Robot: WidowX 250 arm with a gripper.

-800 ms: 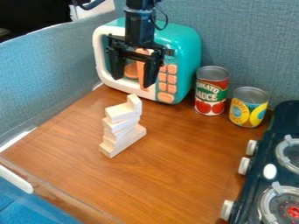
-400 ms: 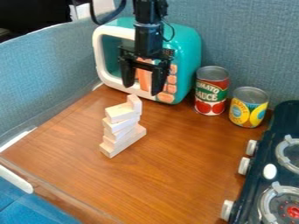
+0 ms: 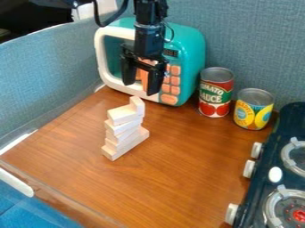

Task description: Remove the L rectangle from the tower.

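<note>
Left of the middle of the bench (image 3: 179, 169), the tower (image 3: 123, 138) stands as an uneven stack of pale blocks, its lowest piece running from near left to far right. The L block (image 3: 123, 115) sits on top: a flat part that points toward the near left, and an upright part (image 3: 138, 107) rising at its far right end, the end nearest the claw. One piece or two, I can't quite tell from here.

The claw (image 3: 140, 88) hangs empty just past that upright in the view, in front of the oven (image 3: 189, 49), its two fingers spread with a gap between them. The L block therefore lies below the claw and toward the near left, with the flat part farther off than the upright. The line from one fingertip to the other runs from far left to near right, so it seems to cross the block's long axis rather than follow it. That should suit a grip across the flat part, if the claw comes toward the near left before it lowers; straight down, it would likely meet the upright or miss the block behind it. To the right, the two cans stand well apart from this work.
</note>
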